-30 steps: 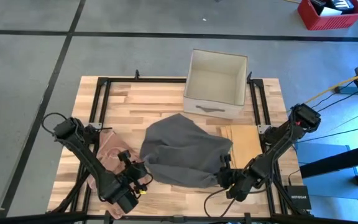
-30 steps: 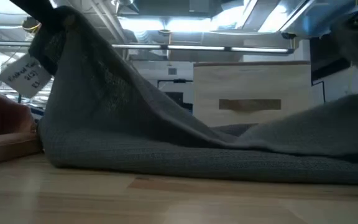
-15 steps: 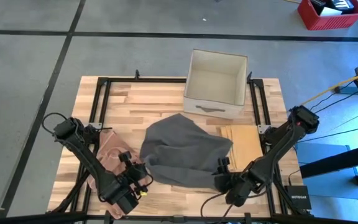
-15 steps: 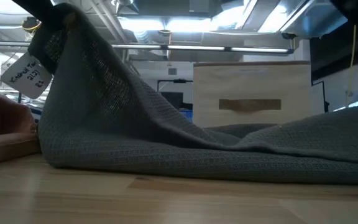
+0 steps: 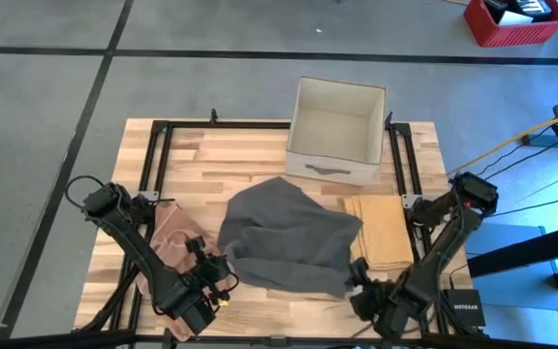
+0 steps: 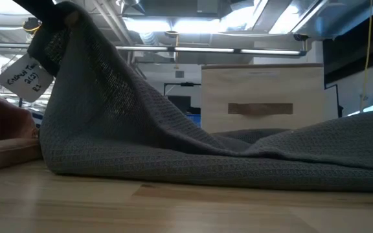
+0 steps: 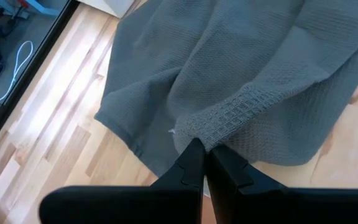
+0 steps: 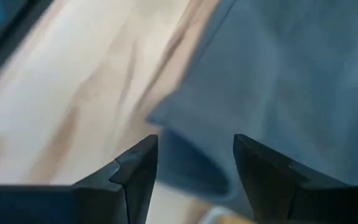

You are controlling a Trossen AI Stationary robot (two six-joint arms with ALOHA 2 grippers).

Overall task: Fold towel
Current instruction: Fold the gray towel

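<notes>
Folding needs both near corners, and the gray towel [image 5: 287, 237] lies mid-table, rumpled, w/ its left near corner lifted. Left gripper [image 7: 202, 163] is clamped on that corner; right gripper [image 8: 194, 163] has jaws apart, empty, just off the towel's right near corner. Probably best to re-grip that corner, then lift both evenly. Pink cloth [image 5: 168, 237] and tan cloth [image 5: 381, 231] flank it, so keep the sweep clear of them.
</notes>
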